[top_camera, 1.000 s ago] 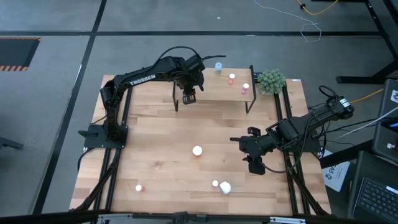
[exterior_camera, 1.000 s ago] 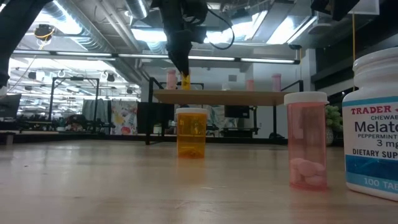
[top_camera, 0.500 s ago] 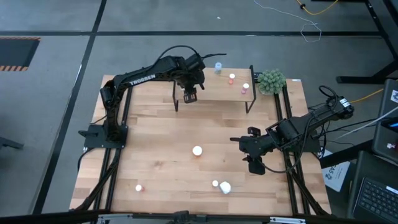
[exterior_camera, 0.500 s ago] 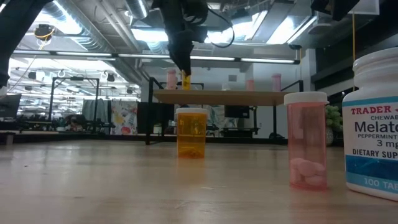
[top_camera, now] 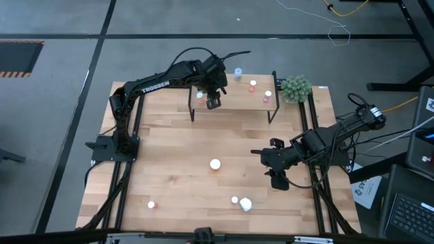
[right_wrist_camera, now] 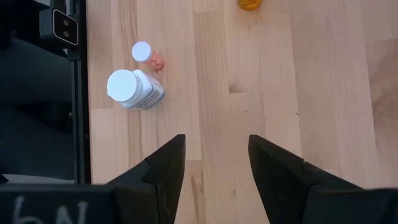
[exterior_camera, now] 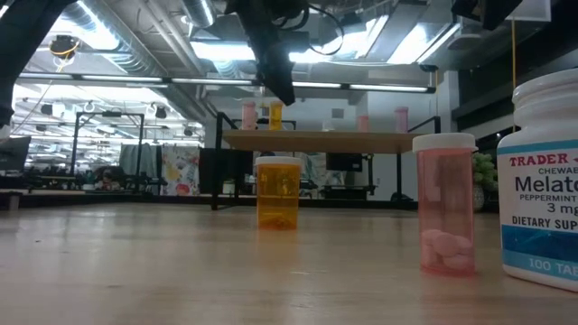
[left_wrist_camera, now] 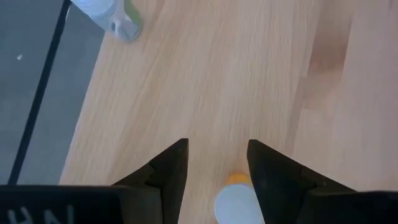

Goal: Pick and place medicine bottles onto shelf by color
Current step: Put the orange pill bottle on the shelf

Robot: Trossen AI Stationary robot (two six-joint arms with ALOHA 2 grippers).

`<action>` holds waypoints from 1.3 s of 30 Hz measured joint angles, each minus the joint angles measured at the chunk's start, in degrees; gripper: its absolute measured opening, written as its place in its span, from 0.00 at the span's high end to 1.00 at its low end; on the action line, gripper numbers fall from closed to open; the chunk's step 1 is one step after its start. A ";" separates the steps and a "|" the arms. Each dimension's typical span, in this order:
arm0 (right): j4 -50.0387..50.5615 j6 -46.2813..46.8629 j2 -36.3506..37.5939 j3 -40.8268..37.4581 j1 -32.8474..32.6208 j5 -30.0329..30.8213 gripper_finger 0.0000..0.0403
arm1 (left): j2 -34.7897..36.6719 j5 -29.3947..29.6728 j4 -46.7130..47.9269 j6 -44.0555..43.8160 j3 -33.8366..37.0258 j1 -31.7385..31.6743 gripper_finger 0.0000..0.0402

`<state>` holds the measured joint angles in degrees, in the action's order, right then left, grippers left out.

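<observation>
Nearest the low camera, at 3 o'clock, stands a large white melatonin bottle (exterior_camera: 545, 181), smooth plastic with a ribbed cap and printed label, cut off by the frame edge; just beside it a translucent pink bottle (exterior_camera: 444, 204) stands upright, long axis vertical, pills heaped at its base, white cap on top; toward the middle of the light-wood table (top_camera: 169, 156) an orange bottle (exterior_camera: 278, 192), a squat translucent cylinder, also stands upright. Seen from above, another small bottle (top_camera: 151, 204) sits alone toward 7 o'clock. The right gripper (top_camera: 277, 164) hangs over the table at 3 o'clock, its dark wedge-shaped fingers (right_wrist_camera: 163, 168) partly open and holding nothing. Farther off, at 12 o'clock, the shelf (exterior_camera: 316, 141), a thin pale board on black metal legs, carries upright bottles: a pink shelf bottle (exterior_camera: 248, 115) and a small orange shelf bottle (exterior_camera: 275, 116) side by side, two more pink ones to their right. The left gripper (top_camera: 213, 102) hovers over the shelf, fingers (left_wrist_camera: 168, 171) parted, empty; the orange shelf bottle's white cap shows between them, touching neither.
</observation>
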<state>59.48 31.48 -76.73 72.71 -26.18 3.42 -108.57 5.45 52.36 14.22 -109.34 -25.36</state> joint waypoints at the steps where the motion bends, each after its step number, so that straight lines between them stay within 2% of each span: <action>1: 0.00 -0.01 0.00 0.00 0.00 0.00 0.56 | 0.00 0.00 -0.25 0.00 0.00 0.01 0.60; 5: 0.00 -0.01 0.00 0.00 0.01 0.00 0.56 | 0.00 0.15 -1.38 0.00 -1.54 0.96 0.60; 11: 0.00 0.01 0.00 0.00 -0.01 0.00 0.56 | 0.09 0.04 1.87 -0.11 -9.66 5.57 0.60; 17: 0.00 0.01 0.00 0.00 0.01 0.00 0.56 | 0.11 -0.33 17.30 -3.22 -19.41 12.71 0.60; 21: 0.00 0.01 0.00 0.00 -0.01 0.01 0.56 | 0.11 -0.93 30.40 -5.42 -22.13 17.85 0.60; 24: -0.02 0.01 0.00 0.00 0.01 0.02 0.56 | 0.11 -0.94 38.25 -8.17 -22.15 21.40 0.60; 26: -0.11 0.01 0.00 0.00 -0.01 0.04 0.56 | 0.28 -1.53 37.14 -9.85 -20.71 23.74 0.60; 30: -1.08 1.67 0.00 0.00 -0.01 0.39 0.56 | 0.25 -9.53 37.46 -9.19 -19.40 27.66 0.60; 35: -4.19 5.11 0.00 0.00 -0.01 7.28 0.56 | 0.79 -10.97 37.57 -8.88 -14.80 31.62 0.60; 39: -5.40 5.76 -0.02 0.02 0.02 12.58 0.56 | 5.24 -10.86 37.54 -9.79 -11.02 33.60 0.60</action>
<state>54.08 37.23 -76.75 72.73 -26.17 16.00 -103.33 -5.41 89.91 4.43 -120.36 8.24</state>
